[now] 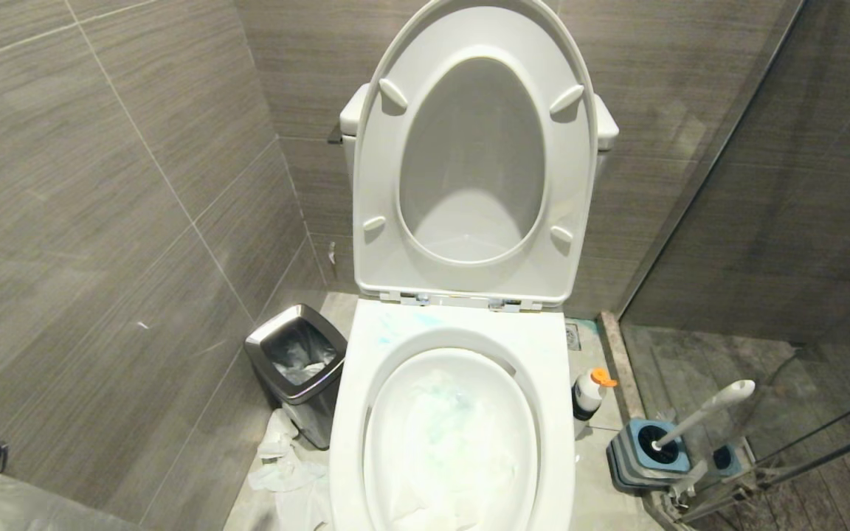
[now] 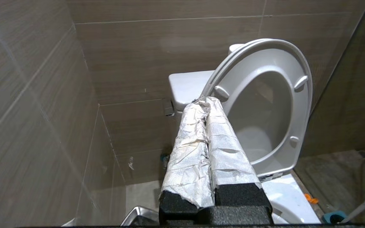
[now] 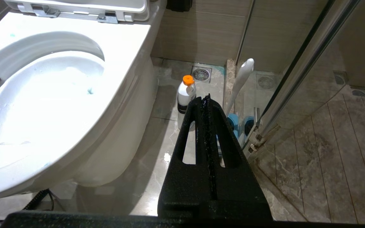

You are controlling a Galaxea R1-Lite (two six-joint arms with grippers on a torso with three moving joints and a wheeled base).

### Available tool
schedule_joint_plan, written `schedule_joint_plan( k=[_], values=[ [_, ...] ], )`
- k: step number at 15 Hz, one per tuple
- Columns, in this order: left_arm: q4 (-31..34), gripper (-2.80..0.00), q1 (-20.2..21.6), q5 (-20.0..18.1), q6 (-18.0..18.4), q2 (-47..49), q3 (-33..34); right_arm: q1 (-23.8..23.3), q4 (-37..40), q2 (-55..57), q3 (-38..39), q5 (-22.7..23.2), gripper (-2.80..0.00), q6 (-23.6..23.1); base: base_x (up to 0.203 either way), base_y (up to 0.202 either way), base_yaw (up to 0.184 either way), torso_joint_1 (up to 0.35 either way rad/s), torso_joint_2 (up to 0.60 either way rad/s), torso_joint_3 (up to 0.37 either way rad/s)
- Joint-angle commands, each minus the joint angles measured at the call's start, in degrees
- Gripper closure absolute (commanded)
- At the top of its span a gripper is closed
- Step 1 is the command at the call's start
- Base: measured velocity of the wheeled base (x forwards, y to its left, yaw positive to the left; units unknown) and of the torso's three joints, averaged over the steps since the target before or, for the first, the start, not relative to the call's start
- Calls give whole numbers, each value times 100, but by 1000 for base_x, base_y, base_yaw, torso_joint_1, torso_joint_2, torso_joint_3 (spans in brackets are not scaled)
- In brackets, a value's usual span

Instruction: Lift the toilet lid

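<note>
The toilet lid stands upright against the tank. The white seat ring with its bumpers is raised against it, so the lid shows through the ring's oval hole and as a thin rim behind it. In the left wrist view the lid and ring lean back together. My left gripper is shut with nothing in it, its tape-wrapped fingers pressed together, tips just before the ring's left edge. It is outside the head view. My right gripper is shut, low beside the bowl.
The open bowl holds white paper. A steel bin and crumpled paper lie at its left by the tiled wall. An orange-capped bottle, a toilet brush and a glass partition are on the right.
</note>
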Motion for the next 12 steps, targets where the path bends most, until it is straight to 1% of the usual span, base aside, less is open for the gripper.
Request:
schedule_joint_plan(
  k=[1, 2, 4, 5, 7, 9, 12],
  values=[
    [370, 0, 194, -18, -8, -622, 96, 0, 0, 5, 1, -1, 0, 2, 0, 0, 0, 0, 0, 0],
    [554, 0, 221, -38, -5, -857, 167, 0, -2, 5, 1, -1, 0, 2, 0, 0, 0, 0, 0, 0],
    [740, 0, 268, -275, 26, -1319, 395, 0, 0, 5, 1, -1, 0, 2, 0, 0, 0, 0, 0, 0],
    [769, 0, 346, -409, 38, -1581, 638, 8, -7, 5, 1, -1, 0, 2, 0, 0, 0, 0, 0, 0],
    [790, 0, 641, -546, 43, -2169, 1191, 0, 0, 5, 1, -1, 0, 2, 0, 0, 0, 0, 0, 0],
    [796, 0, 862, -591, 30, -2774, 1708, 2, -2, 5, 1, -1, 0, 2, 0, 0, 0, 0, 0, 0],
    [795, 0, 1241, -703, -8, -3417, 2216, 5, 0, 5, 1, -1, 0, 2, 0, 0, 0, 0, 0, 0]
  ],
)
